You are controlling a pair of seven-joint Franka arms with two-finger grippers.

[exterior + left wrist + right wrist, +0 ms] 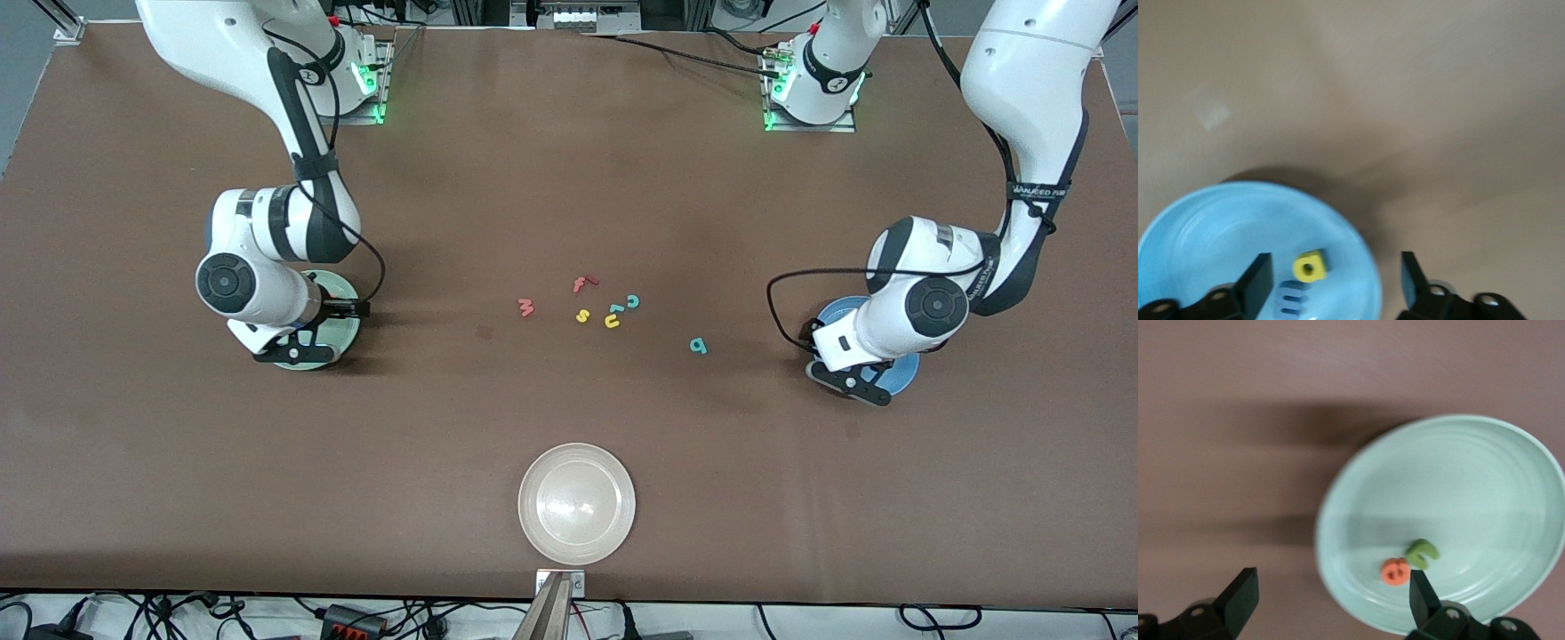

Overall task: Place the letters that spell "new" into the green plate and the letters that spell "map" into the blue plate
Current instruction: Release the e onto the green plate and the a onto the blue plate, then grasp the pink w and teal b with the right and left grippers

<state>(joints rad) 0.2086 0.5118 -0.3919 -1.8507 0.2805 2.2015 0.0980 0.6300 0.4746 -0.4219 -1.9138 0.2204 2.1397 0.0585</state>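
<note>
In the left wrist view my left gripper [1335, 270] hangs open over the blue plate [1218, 227], where a yellow a [1310, 267] and a blue m [1290, 298] lie between its fingers. My right gripper [1333, 587] is open over the edge of the green plate [1471, 473], which holds an orange e [1395, 571] and a green n [1423, 553]. A salmon w [525, 308] and a teal p [698, 346] lie on the bare table mid-way between the plates. From the front, the right gripper [295, 354] covers most of the green plate [345, 327] and the left gripper [855, 382] covers much of the blue plate [903, 372].
A red f [582, 284], yellow s [582, 316], yellow u [612, 321] and teal c [632, 301] cluster near the table's middle. A whitish-beige plate [577, 503] sits close to the table edge nearest the front camera.
</note>
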